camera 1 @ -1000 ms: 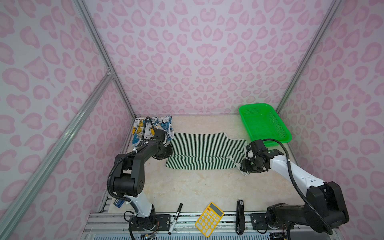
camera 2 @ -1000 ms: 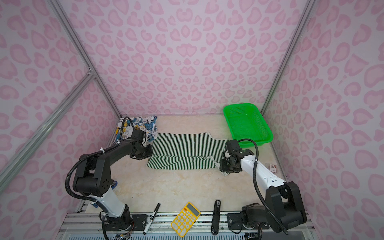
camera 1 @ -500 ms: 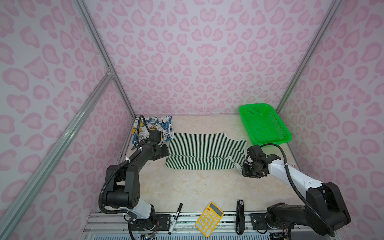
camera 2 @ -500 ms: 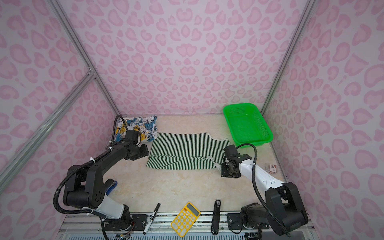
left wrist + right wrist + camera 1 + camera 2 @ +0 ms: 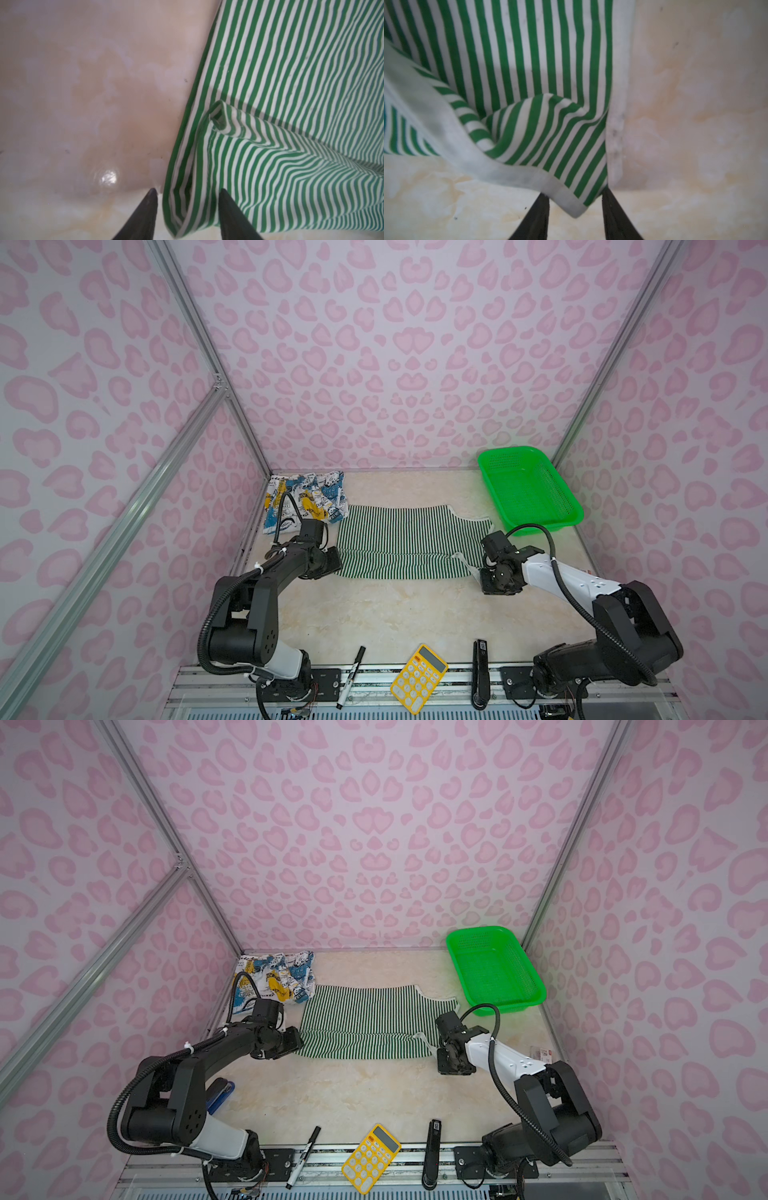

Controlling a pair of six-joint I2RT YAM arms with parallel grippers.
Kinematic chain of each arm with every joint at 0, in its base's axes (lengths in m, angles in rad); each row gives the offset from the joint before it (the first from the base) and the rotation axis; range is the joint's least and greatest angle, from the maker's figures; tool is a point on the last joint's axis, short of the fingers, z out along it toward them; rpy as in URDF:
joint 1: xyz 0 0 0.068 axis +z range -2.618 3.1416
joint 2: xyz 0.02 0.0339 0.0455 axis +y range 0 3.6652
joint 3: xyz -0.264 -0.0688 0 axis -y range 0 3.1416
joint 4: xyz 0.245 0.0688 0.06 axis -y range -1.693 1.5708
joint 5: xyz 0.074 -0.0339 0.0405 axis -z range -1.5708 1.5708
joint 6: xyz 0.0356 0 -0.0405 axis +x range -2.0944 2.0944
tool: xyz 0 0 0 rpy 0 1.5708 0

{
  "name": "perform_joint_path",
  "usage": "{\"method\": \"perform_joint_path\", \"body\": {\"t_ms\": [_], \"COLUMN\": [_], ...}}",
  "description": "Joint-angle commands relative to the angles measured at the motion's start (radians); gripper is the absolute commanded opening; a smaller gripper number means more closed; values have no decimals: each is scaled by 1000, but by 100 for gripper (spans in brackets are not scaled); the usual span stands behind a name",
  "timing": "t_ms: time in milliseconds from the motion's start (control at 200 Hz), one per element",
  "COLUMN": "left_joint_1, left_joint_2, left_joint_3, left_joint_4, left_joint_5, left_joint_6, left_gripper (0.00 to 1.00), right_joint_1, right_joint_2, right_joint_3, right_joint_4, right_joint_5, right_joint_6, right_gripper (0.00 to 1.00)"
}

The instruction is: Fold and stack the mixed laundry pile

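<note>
Jaws of the left gripper [image 5: 187, 189] and right gripper [image 5: 574, 192] sit a bit apart around corners of the flat stripy green-and-white shirt [image 5: 399, 543].

Mid-table lies the striped garment [image 5: 399, 543]; printed garment [image 5: 305, 499] behind-left; basket [image 5: 528, 489] behind-right; calculator [image 5: 417, 676] in front.

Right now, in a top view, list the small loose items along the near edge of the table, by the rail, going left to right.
black marker → yellow calculator → slim black tool
</note>
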Motion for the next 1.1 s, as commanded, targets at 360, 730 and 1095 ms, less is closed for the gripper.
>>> {"method": "perform_joint_path", "body": {"t_ms": [360, 730, 1095], "left_joint_1": [1, 0, 0], "left_joint_2": [18, 5, 25], "left_joint_3": [9, 30, 45], "left_joint_4": [-13, -80, -79], "left_joint_5": [-59, -148, -131], "left_joint_6": [-1, 21, 39], "left_gripper": [3, 3, 3], "right_joint_1": [-13, -190, -200], "right_joint_2": [-18, 96, 294], "right_joint_3": [86, 326, 510], "right_joint_4": [-100, -251, -217], "right_joint_5": [71, 14, -14], "right_joint_6": [-53, -199, -268], "right_gripper": [0, 0, 4]}}
